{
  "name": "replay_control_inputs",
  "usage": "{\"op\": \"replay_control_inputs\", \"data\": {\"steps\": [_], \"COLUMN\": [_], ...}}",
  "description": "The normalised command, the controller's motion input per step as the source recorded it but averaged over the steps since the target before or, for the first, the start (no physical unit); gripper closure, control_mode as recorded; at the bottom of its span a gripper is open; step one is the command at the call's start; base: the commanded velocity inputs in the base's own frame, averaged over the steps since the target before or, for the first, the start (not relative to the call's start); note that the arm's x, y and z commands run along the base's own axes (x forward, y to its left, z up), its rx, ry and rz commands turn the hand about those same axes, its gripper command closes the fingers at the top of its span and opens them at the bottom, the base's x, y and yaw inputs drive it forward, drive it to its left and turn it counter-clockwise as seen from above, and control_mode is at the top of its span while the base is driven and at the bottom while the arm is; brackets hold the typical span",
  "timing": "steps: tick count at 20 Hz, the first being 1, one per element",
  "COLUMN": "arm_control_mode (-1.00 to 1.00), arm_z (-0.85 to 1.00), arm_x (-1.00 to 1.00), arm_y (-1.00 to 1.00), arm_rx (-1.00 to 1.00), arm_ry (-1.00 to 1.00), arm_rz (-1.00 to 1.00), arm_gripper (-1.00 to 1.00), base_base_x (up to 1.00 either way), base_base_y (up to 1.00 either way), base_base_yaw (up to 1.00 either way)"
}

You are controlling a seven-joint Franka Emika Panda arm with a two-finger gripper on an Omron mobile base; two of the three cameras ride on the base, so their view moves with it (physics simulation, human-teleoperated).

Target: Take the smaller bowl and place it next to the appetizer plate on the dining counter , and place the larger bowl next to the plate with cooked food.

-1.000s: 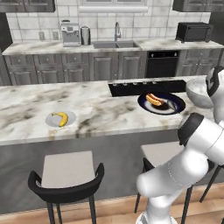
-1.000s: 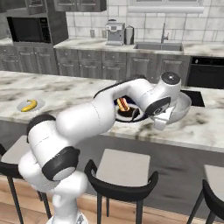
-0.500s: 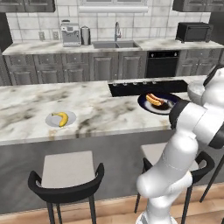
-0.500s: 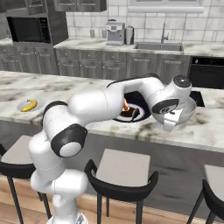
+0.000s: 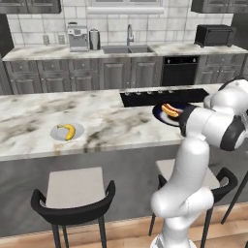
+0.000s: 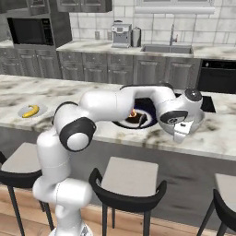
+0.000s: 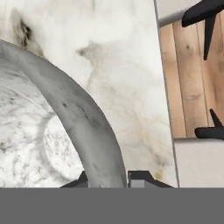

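- The gripper [image 7: 109,177] is clamped on the rim of the grey bowl [image 7: 52,131], one fingertip inside the wall and one outside.
- In the right base view the bowl [image 6: 196,120] sits over the table [image 6: 216,133], just right of the dark plate [image 6: 145,110] with the hot dog [image 5: 170,109]; whether it touches the top cannot be told.
- The pale plate [image 5: 67,131] with the banana [image 5: 69,131] lies well to the left on the same table.
- Stools [image 5: 75,193] stand at the near side.
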Motion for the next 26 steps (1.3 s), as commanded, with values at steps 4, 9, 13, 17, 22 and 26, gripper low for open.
{"op": "replay_control_inputs", "data": {"steps": [4,9,13,17,22,26], "arm_control_mode": [-1.00,-1.00,-1.00,-1.00,-1.00,-1.00], "arm_z": [-0.32,-0.36,0.01,0.10,0.52,0.41], "arm_x": [0.48,0.29,0.01,0.00,-0.57,-0.98], "arm_y": [-0.01,0.07,-0.01,0.00,0.02,0.69], "arm_rx": [0.00,0.00,0.00,0.00,0.00,0.04], "arm_ry": [0.00,0.00,0.00,0.00,-0.29,-0.41], "arm_rz": [0.00,0.00,-0.01,-0.06,-0.04,-0.02], "arm_gripper": [1.00,-1.00,-1.00,-1.00,-1.00,-1.00], "base_base_x": [0.00,0.00,0.00,0.00,0.00,0.00], "base_base_y": [0.00,0.00,0.00,0.00,0.00,0.00], "base_base_yaw": [0.00,0.00,0.00,0.00,0.00,0.00]}}
